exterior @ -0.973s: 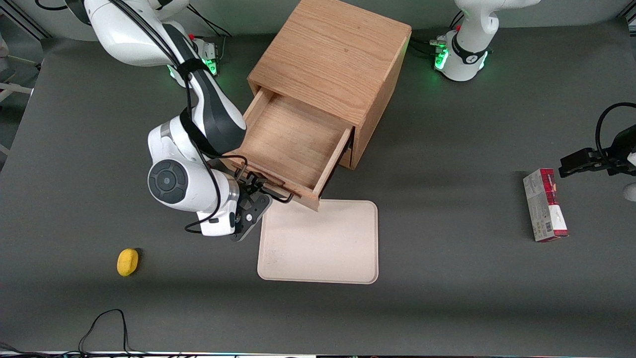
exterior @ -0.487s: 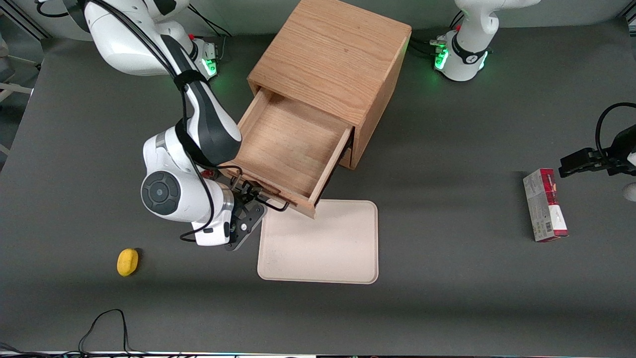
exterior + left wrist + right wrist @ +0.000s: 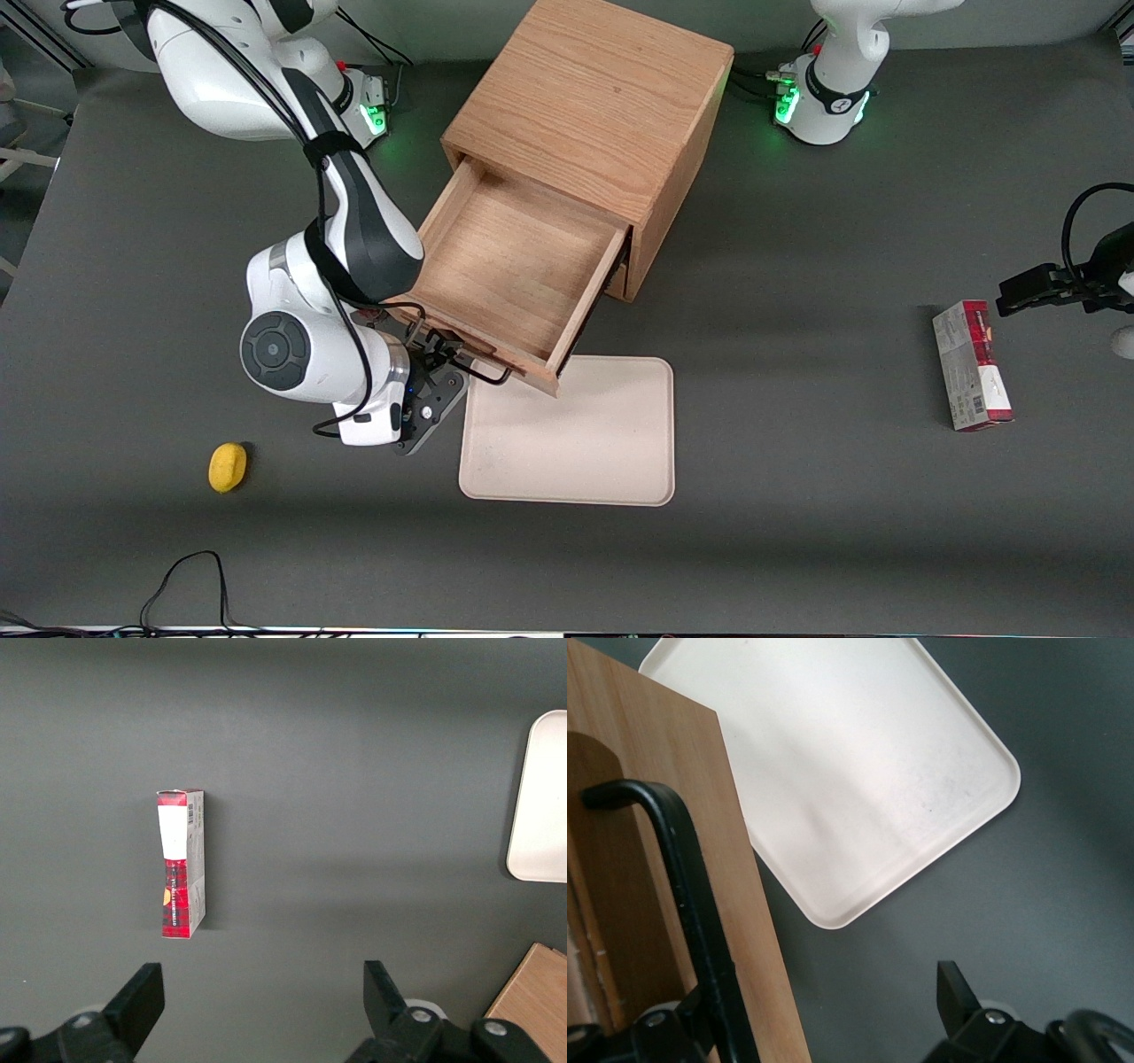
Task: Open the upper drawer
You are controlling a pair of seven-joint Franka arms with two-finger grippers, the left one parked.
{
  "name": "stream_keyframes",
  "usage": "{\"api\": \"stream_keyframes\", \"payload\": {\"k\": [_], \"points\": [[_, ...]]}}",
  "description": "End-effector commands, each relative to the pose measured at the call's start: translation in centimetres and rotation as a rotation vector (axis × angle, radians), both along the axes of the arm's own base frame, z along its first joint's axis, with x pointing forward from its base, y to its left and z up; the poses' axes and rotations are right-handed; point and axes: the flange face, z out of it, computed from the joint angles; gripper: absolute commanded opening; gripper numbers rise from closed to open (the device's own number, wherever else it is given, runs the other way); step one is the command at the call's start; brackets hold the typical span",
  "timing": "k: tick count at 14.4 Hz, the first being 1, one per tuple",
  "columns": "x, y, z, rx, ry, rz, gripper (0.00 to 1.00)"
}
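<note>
Front view. Upper drawer (image 3: 509,266): drawn well out of oak cabinet (image 3: 594,106), interior bare, front panel overhanging corner of cream tray (image 3: 571,434); task judged essentially complete. Gripper (image 3: 443,372): high above table at drawer front, toward working arm's end of table, beside tray. Yellow object (image 3: 228,466): nearer camera, well apart. Red carton (image 3: 972,365): toward parked arm's end.

Left wrist view. Red carton (image 3: 181,864) flat on dark table (image 3: 354,771); tray edge (image 3: 540,797) and cabinet corner (image 3: 536,1001) just visible.

Right wrist view. Black bar handle (image 3: 691,904) running along drawer front (image 3: 673,815), passing close by one finger (image 3: 660,1032); second finger (image 3: 961,1005) well apart from it. Fingers spread, clasping nothing; handle apparently between them, presumably positioned so for pulling.
</note>
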Motion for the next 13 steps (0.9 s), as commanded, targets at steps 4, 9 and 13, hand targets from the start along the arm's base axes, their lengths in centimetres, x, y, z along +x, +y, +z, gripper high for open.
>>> {"api": "stream_keyframes", "payload": {"k": [4, 9, 13], "points": [[-0.2, -0.5, 4.6, 0.000, -0.014, 0.024, 1.00], [-1.9, -1.4, 11.5, 0.009, -0.030, 0.033, 1.00], [-4.5, -6.1, 17.3, -0.033, 0.017, 0.001, 1.00]]}}
